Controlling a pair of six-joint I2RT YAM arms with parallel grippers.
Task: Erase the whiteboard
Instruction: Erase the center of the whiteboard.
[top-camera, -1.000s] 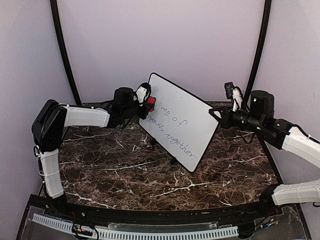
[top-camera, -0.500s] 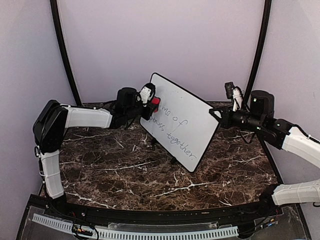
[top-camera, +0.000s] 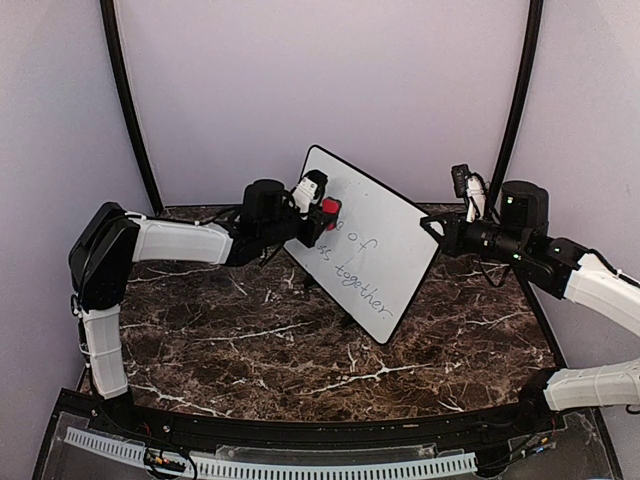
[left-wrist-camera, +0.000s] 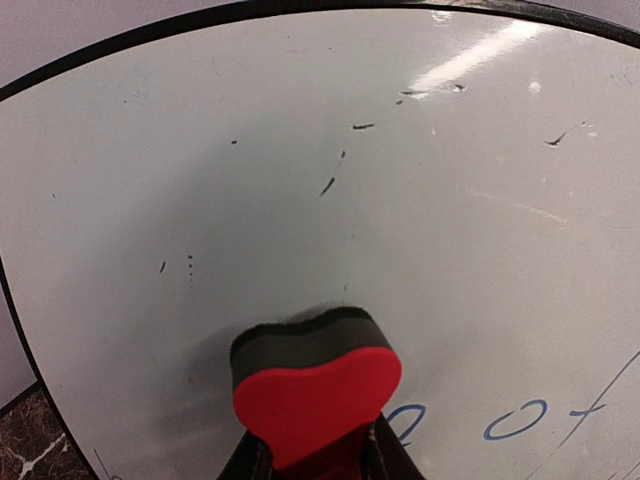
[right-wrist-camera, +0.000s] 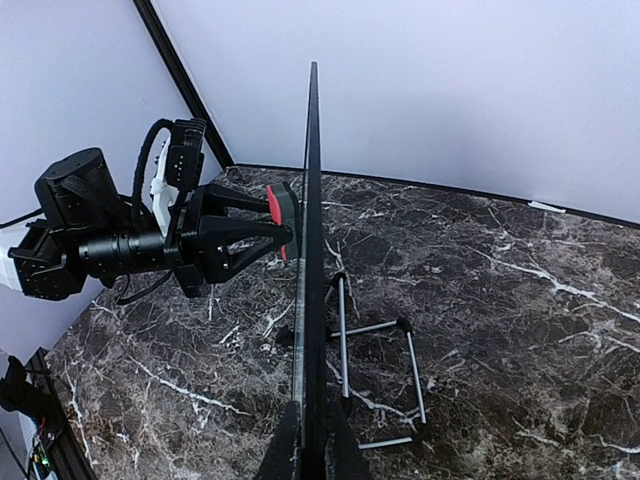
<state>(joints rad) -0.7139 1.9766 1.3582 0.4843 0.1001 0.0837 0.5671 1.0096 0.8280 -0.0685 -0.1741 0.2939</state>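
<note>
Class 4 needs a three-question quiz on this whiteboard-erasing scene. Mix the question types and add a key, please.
1. True or false: the left gripper presses a red eraser against the whiteboard.
2. What grips the whiteboard's far edge? A) the right gripper B) nothing C) a clamp on the wall
3. Fill in: in the top view, the lower line of handwriting ends with the word ____.
Key: 1 true; 2 A; 3 together.

Upright tilted whiteboard (top-camera: 372, 243), top wiped, dark handwriting below.
</note>
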